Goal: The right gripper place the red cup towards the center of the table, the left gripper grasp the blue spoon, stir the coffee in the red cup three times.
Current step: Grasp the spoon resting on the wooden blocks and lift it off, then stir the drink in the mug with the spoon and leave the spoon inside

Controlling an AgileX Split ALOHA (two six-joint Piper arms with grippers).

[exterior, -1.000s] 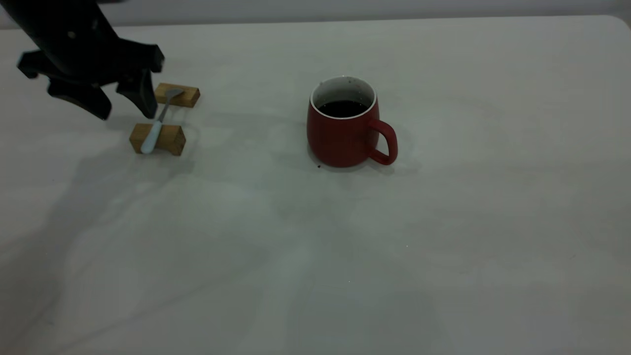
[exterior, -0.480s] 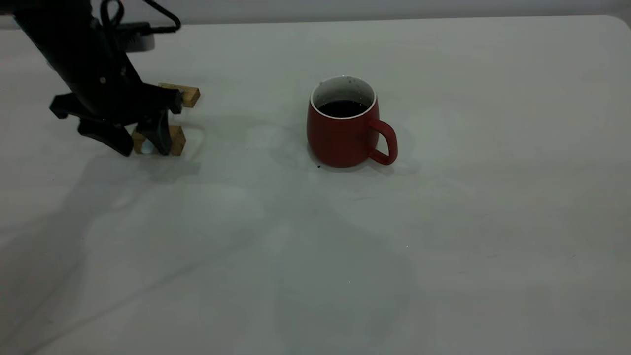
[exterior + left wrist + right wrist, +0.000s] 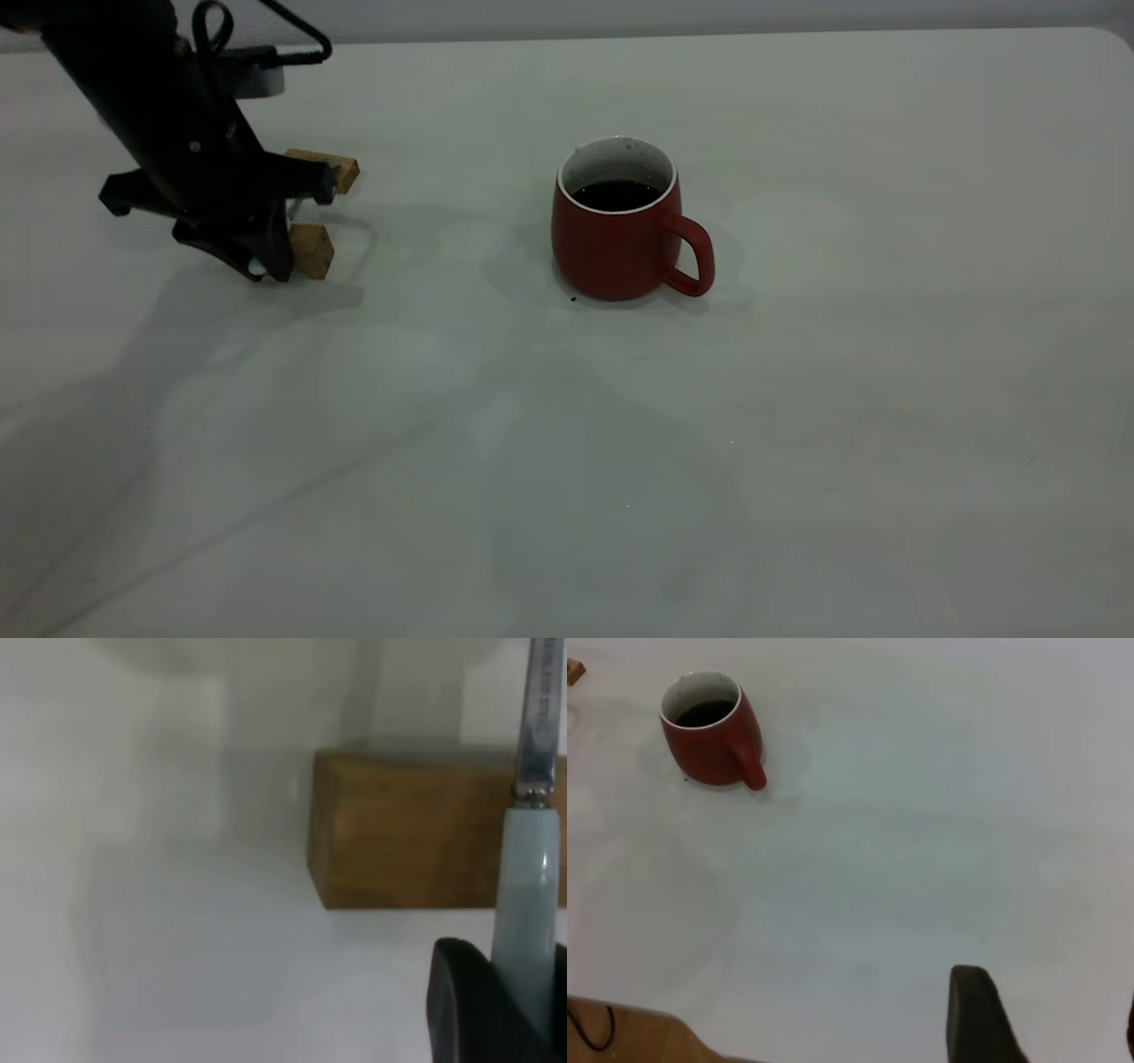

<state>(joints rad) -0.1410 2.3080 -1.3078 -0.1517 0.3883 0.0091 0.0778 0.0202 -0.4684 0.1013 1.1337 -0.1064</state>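
The red cup stands upright near the middle of the table, handle toward the right, with dark coffee inside. My left gripper is down at the far left, over the nearer wooden block. In the left wrist view its dark fingers are shut on the pale handle of the blue spoon, whose metal neck runs across the block. The exterior view hides most of the spoon. My right gripper is open, well away from the cup.
A second wooden block lies just behind the left gripper, partly covered by the arm. A black cable loops above the left wrist. The table's edge shows in the right wrist view.
The left gripper came down from above and left of the blocks onto the spoon, and its fingers closed on the handle. The cup has not moved.
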